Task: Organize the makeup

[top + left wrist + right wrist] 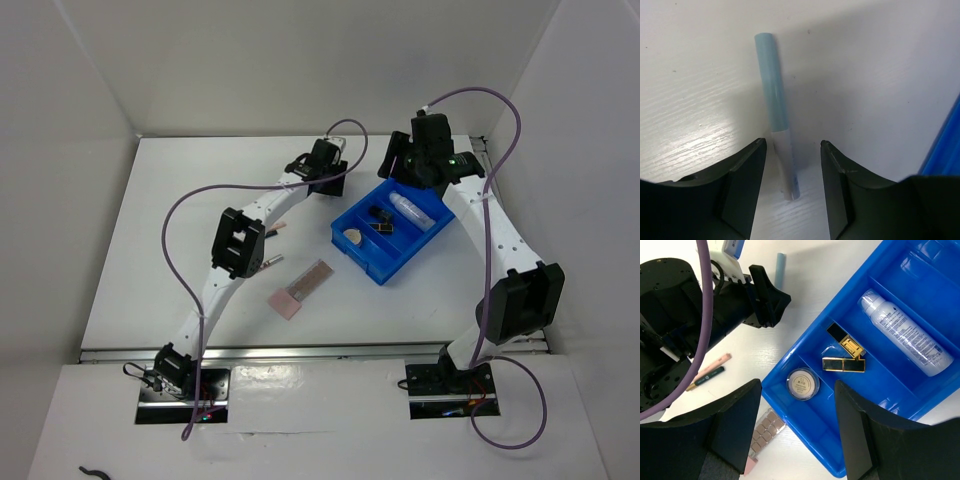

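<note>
Pencil (775, 100) lined up for left gripper (792, 145)
It is framed between spread jaws, long axis across their closing line; the right gripper (797, 385), also spread, is farther off.

Right wrist view. My gripper (797, 390) hung above the blue tray (812, 447), its fingers spread with nothing between them. In the tray, a round compact (802, 384) lay in the near compartment. Two black-gold lipsticks (844, 364) lay touching at an angle in the next, and a white tube (905, 332) in the long one. On the table lay a pink palette (765, 432), a pink pencil (712, 364) just beside a black pencil (706, 378), and a pale blue stick (780, 265) near the left arm (690, 300).
</note>
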Controlling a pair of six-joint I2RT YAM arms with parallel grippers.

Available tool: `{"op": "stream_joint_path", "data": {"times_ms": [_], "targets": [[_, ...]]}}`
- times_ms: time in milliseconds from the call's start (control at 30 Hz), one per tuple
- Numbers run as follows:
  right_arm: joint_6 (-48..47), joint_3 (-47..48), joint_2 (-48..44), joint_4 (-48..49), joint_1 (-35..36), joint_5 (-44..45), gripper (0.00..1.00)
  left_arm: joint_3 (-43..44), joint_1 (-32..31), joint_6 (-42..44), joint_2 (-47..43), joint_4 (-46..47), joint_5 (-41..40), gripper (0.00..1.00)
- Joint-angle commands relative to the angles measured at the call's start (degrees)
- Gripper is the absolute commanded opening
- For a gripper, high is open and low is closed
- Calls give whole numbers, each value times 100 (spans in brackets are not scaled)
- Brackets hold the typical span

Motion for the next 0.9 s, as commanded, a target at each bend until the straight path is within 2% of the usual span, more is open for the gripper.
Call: {"op": "stream_joint_path", "data": {"times_ms": [0,133,333,433,567,600,700,867], "targets": [[-69,44,74,288,-2,-28,68,94,34,165,12,-206,-121,60],[-69,44,75,341,-2,-28,68,226,34,165,83,-259,-121,55],[-69,44,75,341,-54,-80,68,173,34,165,30,-312,36,33],[-130,167,136,218,-186,-81,68,-90,34,165,-93,-312,107,29],[-341,335,207,-501,-353,-264,68,-336,112,51,-374,-312,432,8],[-419,282,207,-625,-406,-466,68,-494,113,50,-601,-312,615,0],[-473,-103,259,-1116,-406,-626,68,-958,236,50,-1102,-102,731,0],[-657,-790,40,-1197,-74,-1161,60,-1418,490,252,-2323,-153,889,0]]}}
